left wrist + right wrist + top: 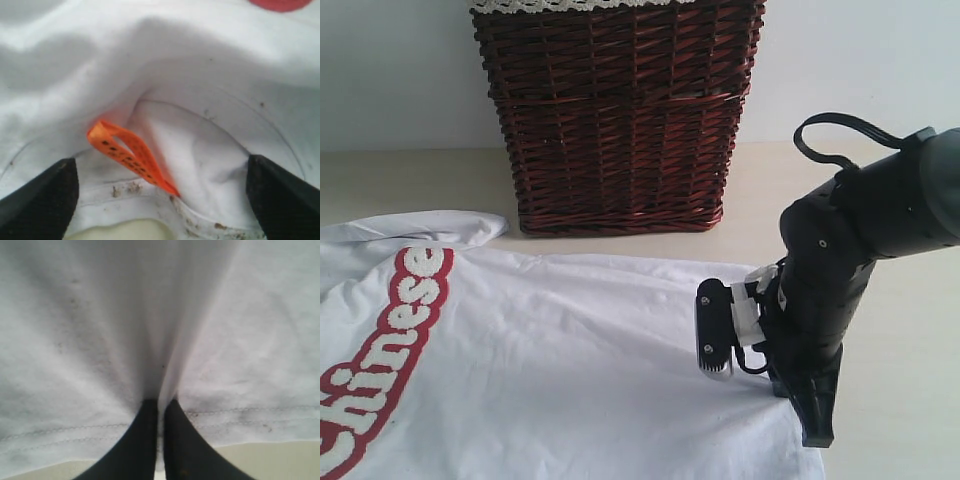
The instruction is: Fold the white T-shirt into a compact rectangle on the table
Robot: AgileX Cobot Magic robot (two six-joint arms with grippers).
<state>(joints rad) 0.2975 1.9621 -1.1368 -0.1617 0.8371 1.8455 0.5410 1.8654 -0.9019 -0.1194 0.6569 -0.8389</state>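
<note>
**Hem pinched, collar unheld**

Your white T-shirt (570, 350) lies spread on the tabletop (910, 400) in front of the wicker basket (620, 120), with its red lettering (390, 340) at the exterior view's left. Your right jaws are pressed together on a ridge of cloth at the stitched hem (250, 412) — the shirt is gripped there. Your left jaws stand wide apart over the neckline, flanking an orange loop (132, 155) — holding nothing.
</note>
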